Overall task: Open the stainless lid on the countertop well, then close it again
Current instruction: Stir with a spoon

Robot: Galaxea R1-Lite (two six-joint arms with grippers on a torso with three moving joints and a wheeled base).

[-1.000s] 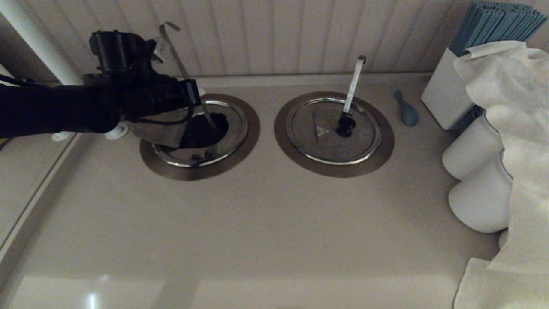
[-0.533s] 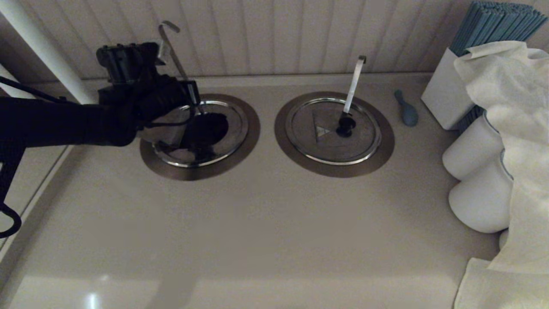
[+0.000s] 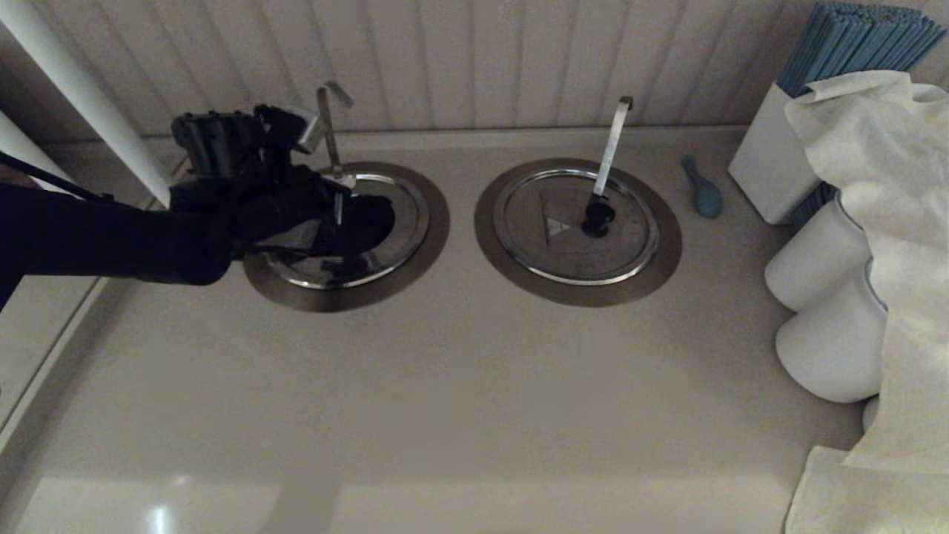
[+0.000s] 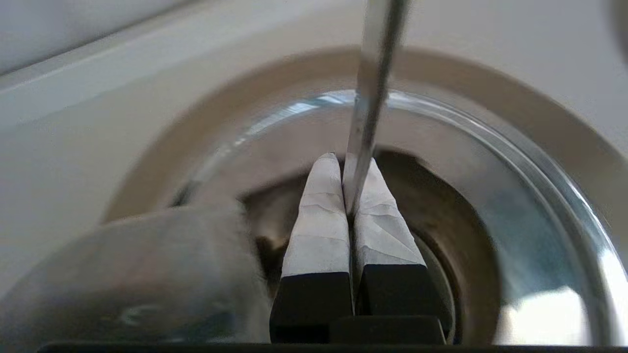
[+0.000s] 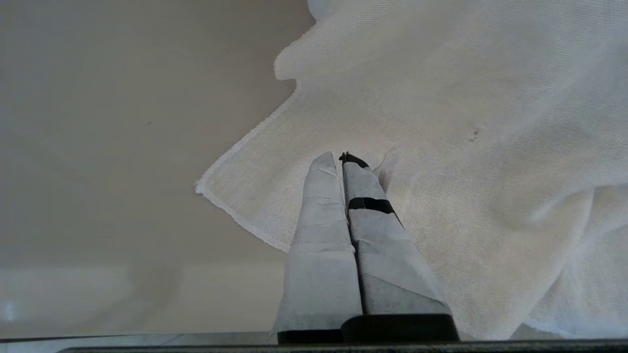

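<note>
The countertop well lies left of centre in the head view, its dark hole partly uncovered. My left arm reaches over it from the left. In the left wrist view my left gripper is shut, with the slim hook-tipped utensil handle pinched between its fingertips. That handle stands nearly upright. The stainless lid shows as a blurred tilted grey disc beside the fingers, mostly hidden under my arm in the head view. My right gripper hangs shut over a white cloth, holding nothing.
The twin lidded well with its broader pale handle sits to the right. A blue spoon, a white box of blue straws, white cylinders and draped cloth fill the right side. A wall panel runs behind.
My left arm has dropped lower over the well. The slim handle swung from slanted to nearly upright, its hook now lower. The tilted lid has come down closer to the well.
</note>
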